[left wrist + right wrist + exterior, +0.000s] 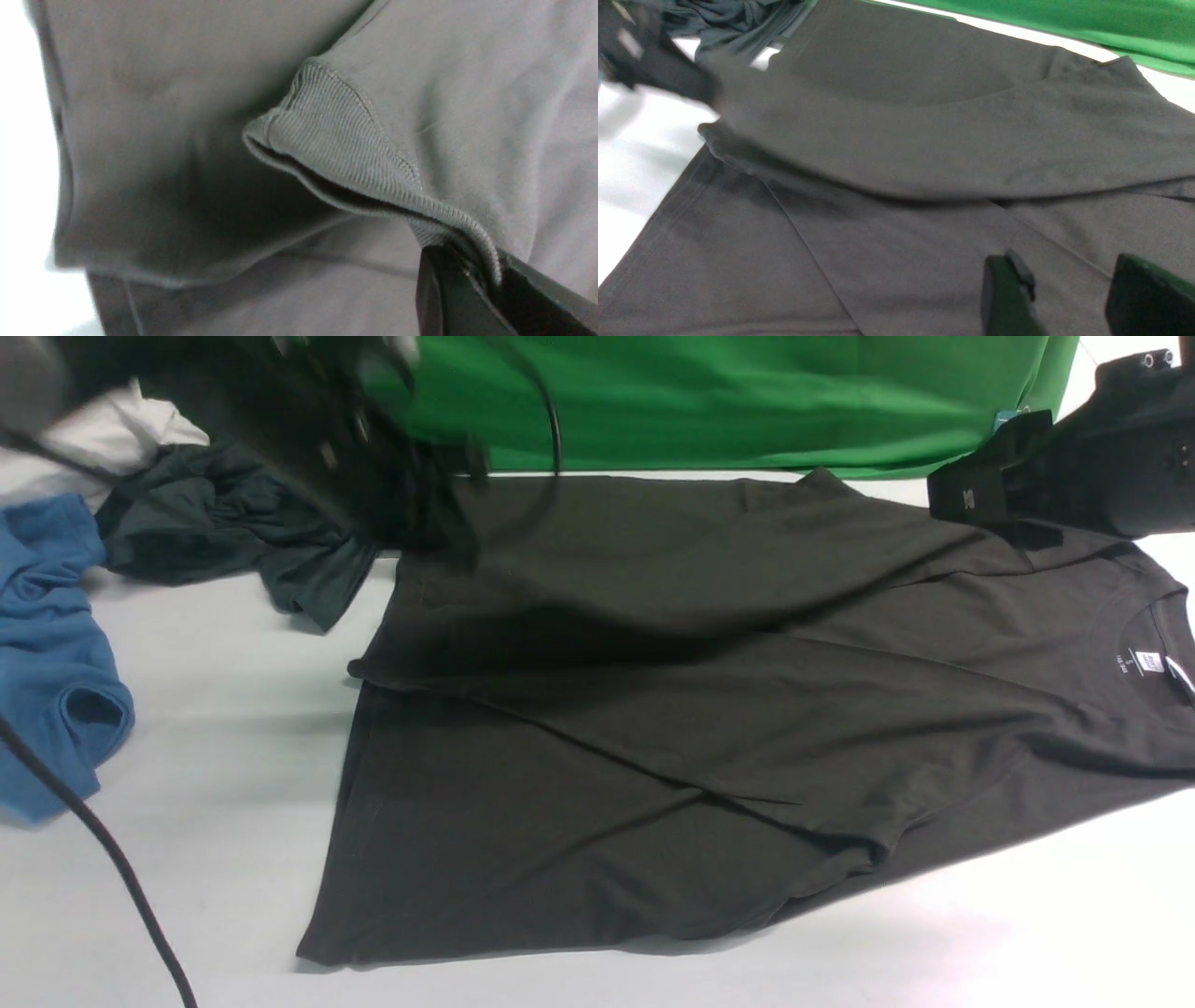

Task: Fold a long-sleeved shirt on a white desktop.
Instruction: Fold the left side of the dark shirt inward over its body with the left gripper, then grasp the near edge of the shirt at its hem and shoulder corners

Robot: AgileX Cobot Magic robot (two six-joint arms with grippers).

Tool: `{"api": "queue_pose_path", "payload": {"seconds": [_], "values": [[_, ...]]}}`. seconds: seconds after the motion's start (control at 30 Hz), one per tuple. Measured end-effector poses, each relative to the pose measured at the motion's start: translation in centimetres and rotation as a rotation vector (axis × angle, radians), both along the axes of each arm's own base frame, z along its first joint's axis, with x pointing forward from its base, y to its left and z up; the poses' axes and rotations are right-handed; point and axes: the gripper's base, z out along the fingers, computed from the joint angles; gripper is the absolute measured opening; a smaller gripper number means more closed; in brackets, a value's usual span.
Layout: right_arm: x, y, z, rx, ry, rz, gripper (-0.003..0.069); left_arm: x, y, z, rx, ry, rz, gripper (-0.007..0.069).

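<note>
The long-sleeved shirt [709, 709] lies spread on the white desktop [205, 756], neck and white size label [1150, 663] to the right, hem to the left. One sleeve is laid across the body toward the hem. My left gripper [439, 537], motion-blurred at the back left, is shut on a corner of that sleeve's ribbed cuff [336, 149]; the jaws pinch it [490, 275]. My right gripper [971, 499] hovers over the far shoulder, open, with only shirt fabric beneath its fingers [1008, 289].
A dark grey-green garment [215, 532], a blue garment [47, 663] and a white cloth [103, 439] are heaped at the left. A green backdrop [747, 392] hangs behind. A black cable [93, 840] crosses the front left corner.
</note>
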Motion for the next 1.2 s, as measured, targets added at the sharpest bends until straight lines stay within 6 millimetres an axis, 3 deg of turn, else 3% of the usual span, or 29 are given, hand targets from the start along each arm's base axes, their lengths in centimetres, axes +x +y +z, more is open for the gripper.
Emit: {"api": "queue_pose_path", "payload": {"seconds": [0.13, 0.2, 0.33, 0.57, 0.63, 0.67, 0.77, 0.87, 0.9, 0.93, 1.03, 1.2], "values": [[0.0, 0.0, 0.0, -0.001, 0.002, 0.001, 0.0293, -0.4, -0.5, -5.1, 0.058, 0.141, -0.010, 0.0061], [0.0, 0.0, 0.0, -0.001, 0.002, 0.001, 0.0293, -0.3, -0.5, -5.9, 0.074, 0.158, -0.009, 0.0087], [0.0, 0.0, 0.0, -0.002, 0.002, 0.001, 0.0293, -0.1, -0.3, -5.7, 0.088, 0.136, 0.012, 0.0193], [0.6, 0.1, -0.9, -0.033, 0.022, 0.003, 0.0293, -1.3, 0.2, -2.9, 0.136, 0.119, -0.026, 0.0536], [0.8, 0.1, -1.0, -0.035, 0.027, 0.003, 0.0293, -1.7, 0.5, -2.2, 0.161, 0.124, -0.042, 0.0579], [0.9, 0.1, -1.2, -0.037, 0.033, 0.003, 0.0293, -2.8, 1.0, -1.1, 0.212, 0.145, -0.064, 0.0643], [1.0, 0.2, -1.4, -0.039, 0.038, 0.003, 0.0293, -4.8, 1.5, -0.6, 0.244, 0.205, -0.057, 0.0678], [1.0, 0.2, -1.4, -0.040, 0.040, 0.003, 0.0293, -7.1, 1.8, -1.4, 0.245, 0.272, -0.042, 0.0687], [1.1, 0.2, -1.4, -0.041, 0.041, 0.003, 0.0293, -9.1, 2.0, -2.3, 0.233, 0.318, -0.028, 0.0689], [1.1, 0.2, -1.5, -0.041, 0.042, 0.003, 0.0293, -9.4, 2.0, -2.4, 0.232, 0.323, -0.026, 0.0689], [1.1, 0.2, -1.5, -0.042, 0.045, 0.004, 0.0293, -14.0, 2.7, -4.9, 0.228, 0.393, 0.017, 0.0689], [1.1, 0.2, -1.5, -0.042, 0.047, 0.004, 0.0293, -16.9, 3.2, -7.5, 0.224, 0.390, 0.095, 0.0687]]}}
